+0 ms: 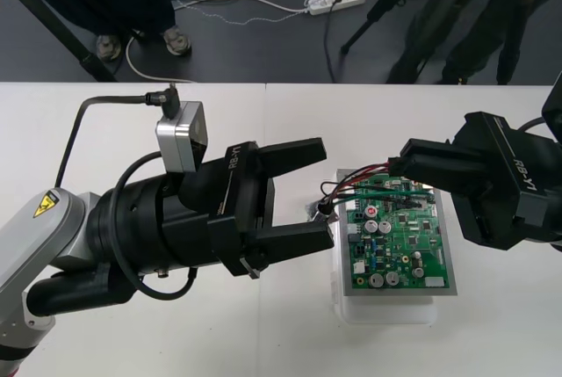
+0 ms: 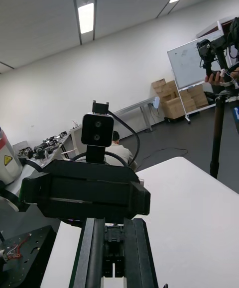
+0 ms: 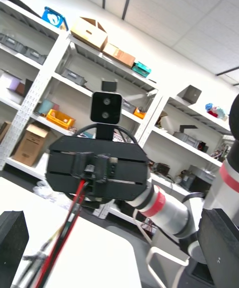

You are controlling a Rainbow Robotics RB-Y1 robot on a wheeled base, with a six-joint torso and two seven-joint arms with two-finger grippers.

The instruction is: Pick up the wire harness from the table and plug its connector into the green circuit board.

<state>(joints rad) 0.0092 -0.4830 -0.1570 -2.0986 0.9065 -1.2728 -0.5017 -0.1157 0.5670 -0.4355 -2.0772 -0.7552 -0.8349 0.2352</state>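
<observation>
Our right gripper [image 1: 407, 166] has its fingers closed on the wire harness [image 1: 367, 173] over the green circuit board's [image 1: 404, 245] far edge. Pickup looks done, but we cannot tell whether the plug is seated. Our left gripper [image 1: 307, 197] waits beside the board, fingers wide apart and empty.

So the plain light table [image 1: 132, 342] was seen from steeply above, its far edge drawn straight across against the dark floor [image 1: 246, 52]. Sitting directly on it, a white base [image 1: 386, 311] was spotted over on the robot's right half, well in from that far edge. The green circuit board [image 1: 399, 236] was laid flat on that base, with a strip of white left showing along the near side. In the right wrist view the tabletop was caught as a pale wedge.
</observation>
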